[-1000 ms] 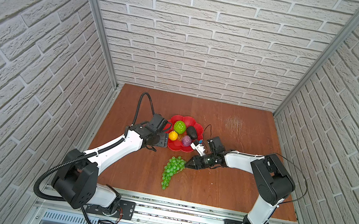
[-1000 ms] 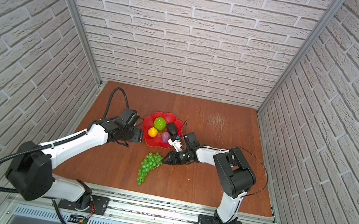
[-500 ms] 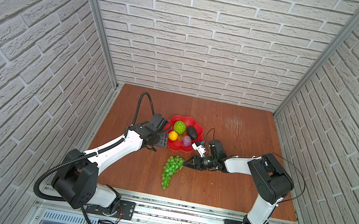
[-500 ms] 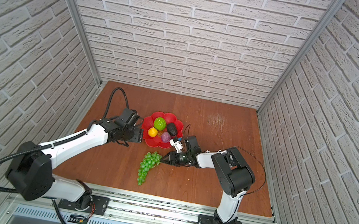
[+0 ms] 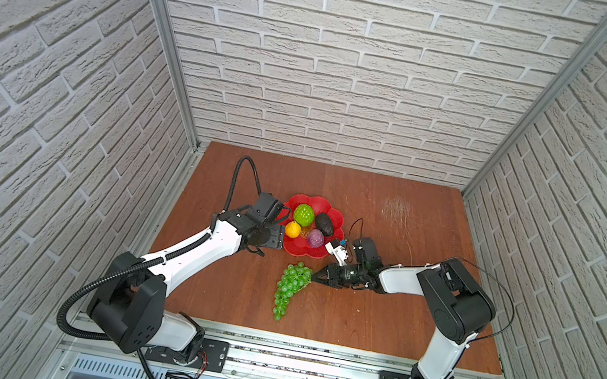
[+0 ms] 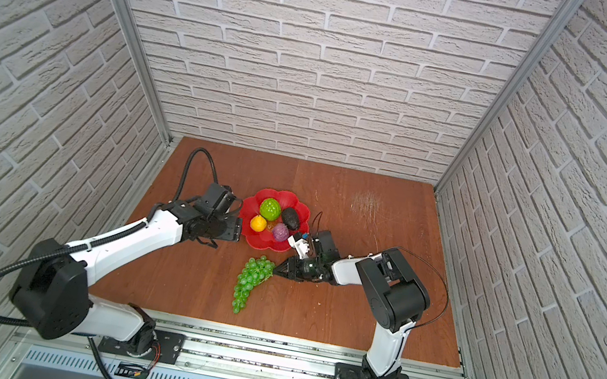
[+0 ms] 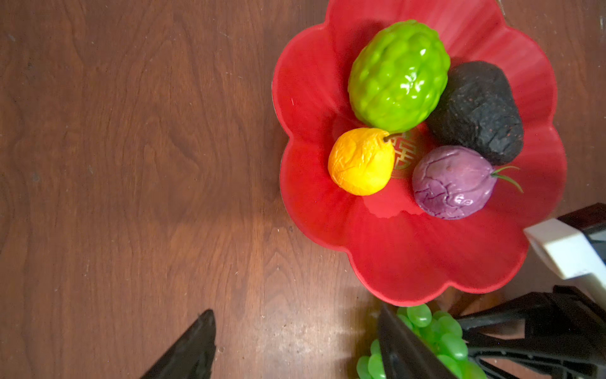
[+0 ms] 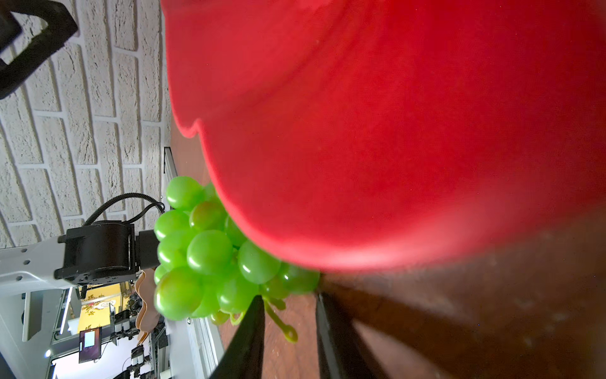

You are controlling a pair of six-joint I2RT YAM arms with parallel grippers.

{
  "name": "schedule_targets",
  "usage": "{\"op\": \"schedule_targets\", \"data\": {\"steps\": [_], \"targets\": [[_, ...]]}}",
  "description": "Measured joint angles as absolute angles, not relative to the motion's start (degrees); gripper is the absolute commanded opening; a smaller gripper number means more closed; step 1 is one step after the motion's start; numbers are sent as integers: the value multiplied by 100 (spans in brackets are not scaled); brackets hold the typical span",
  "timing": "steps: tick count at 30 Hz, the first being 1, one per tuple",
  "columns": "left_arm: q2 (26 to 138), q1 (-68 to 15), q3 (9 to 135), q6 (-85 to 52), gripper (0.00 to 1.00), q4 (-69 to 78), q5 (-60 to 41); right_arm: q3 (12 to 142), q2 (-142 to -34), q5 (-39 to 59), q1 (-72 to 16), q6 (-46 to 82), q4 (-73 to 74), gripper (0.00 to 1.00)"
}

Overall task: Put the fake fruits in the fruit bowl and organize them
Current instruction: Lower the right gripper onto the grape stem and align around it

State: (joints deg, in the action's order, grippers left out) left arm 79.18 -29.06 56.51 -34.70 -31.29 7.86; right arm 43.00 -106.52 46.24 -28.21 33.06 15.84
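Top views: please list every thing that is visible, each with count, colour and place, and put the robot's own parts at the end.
fruit bowl: 1, red, on the table between the grippers
bumpy fruit: 1, bright green, in the bowl
avocado: 1, dark, in the bowl
lemon: 1, yellow, in the bowl
purple fruit: 1, purple, in the bowl
grape bunch: 1, green, on the table outside the bowl
table: 1, brown wood
brick walls: 3, white, around the table
left gripper: 1, black, open, beside the bowl
right gripper: 1, black, jaws narrowly apart around the grape stem
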Motion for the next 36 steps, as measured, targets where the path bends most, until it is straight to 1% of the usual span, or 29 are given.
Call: {"op": "schedule_targets", "data": {"steps": [8,11,20,23,27,30,31,36], "targets": [[7918,-2906,5649,-3470,77,-3129,786,4228,-10645,4626,-2821,3489,1728,30],[7918,-2906,5649,-3470,77,-3129,786,4187,-10645,4628,-2821,3590,1813,26],[7918,-2906,5649,-3470,77,-3131,792,4145,-10652,4628,-2825,3763,1911,20],[7918,-2906,5651,-3470,77,-3129,792,4141,-10652,4628,-2825,3800,1927,14],[7918,-2906,5649,-3468,77,-3129,792,4108,-10650,4624,-2825,3826,1933,13],[7918,-2906,5649,-3468,77,-3129,792,4088,-10648,4624,-2825,3837,1916,10],[7918,-2906,5649,-3468,77,-3129,792,4088,-10643,4624,-2825,3839,1903,7],[7918,-2906,5649,-3468,77,-3129,794,4088,-10556,4611,-2825,3828,1756,6]]}}
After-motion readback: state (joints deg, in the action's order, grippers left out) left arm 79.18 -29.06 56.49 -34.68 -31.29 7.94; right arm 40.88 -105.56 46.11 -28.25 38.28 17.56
